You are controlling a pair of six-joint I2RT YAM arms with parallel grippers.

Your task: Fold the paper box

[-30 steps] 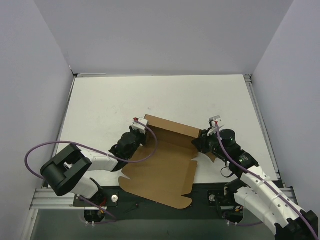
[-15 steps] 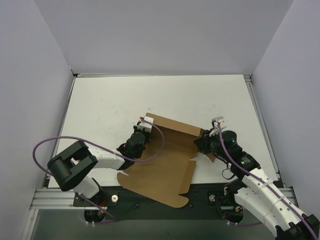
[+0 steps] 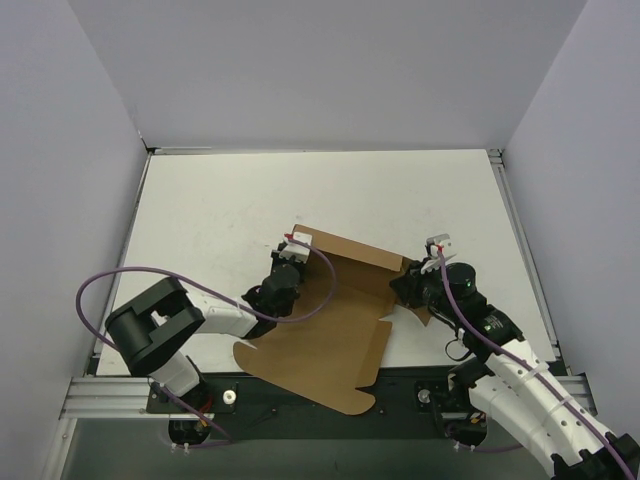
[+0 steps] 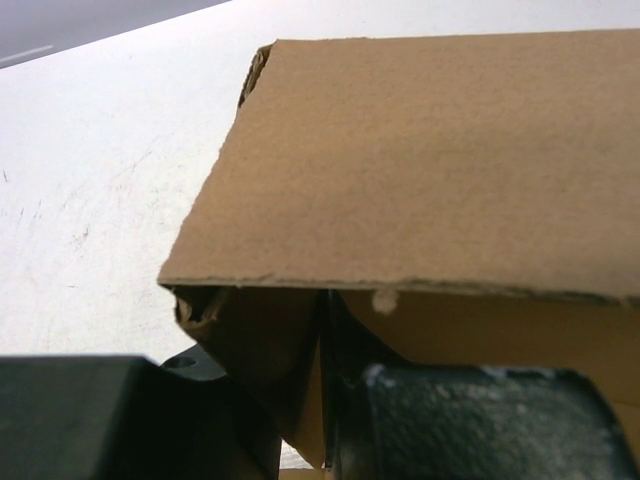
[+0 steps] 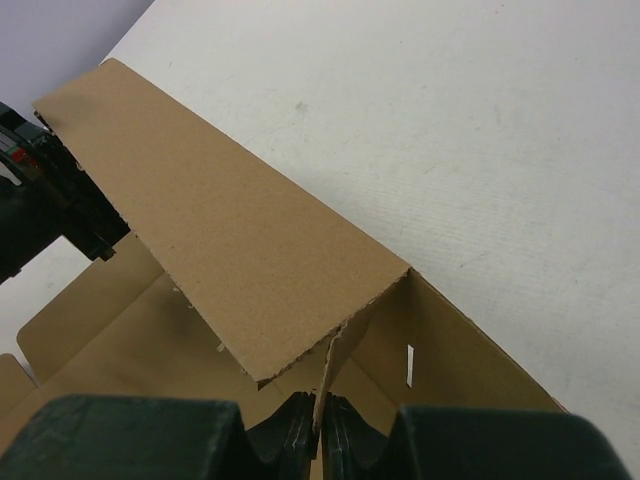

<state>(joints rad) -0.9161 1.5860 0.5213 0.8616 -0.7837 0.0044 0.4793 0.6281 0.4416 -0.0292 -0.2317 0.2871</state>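
Cardboard paper box (image 3: 320, 340) sits half-folded, pinched by left tool (image 4: 325, 420) and right tool (image 5: 320, 432).

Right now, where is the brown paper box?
In the top view the paper box lies half-folded at the near middle of the table, between the left fingers and the right fingers, which each pinch one side.

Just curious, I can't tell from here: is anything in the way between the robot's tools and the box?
Nothing visible does. The left tool and right tool each pinch cardboard of the box at an end of its raised far wall.
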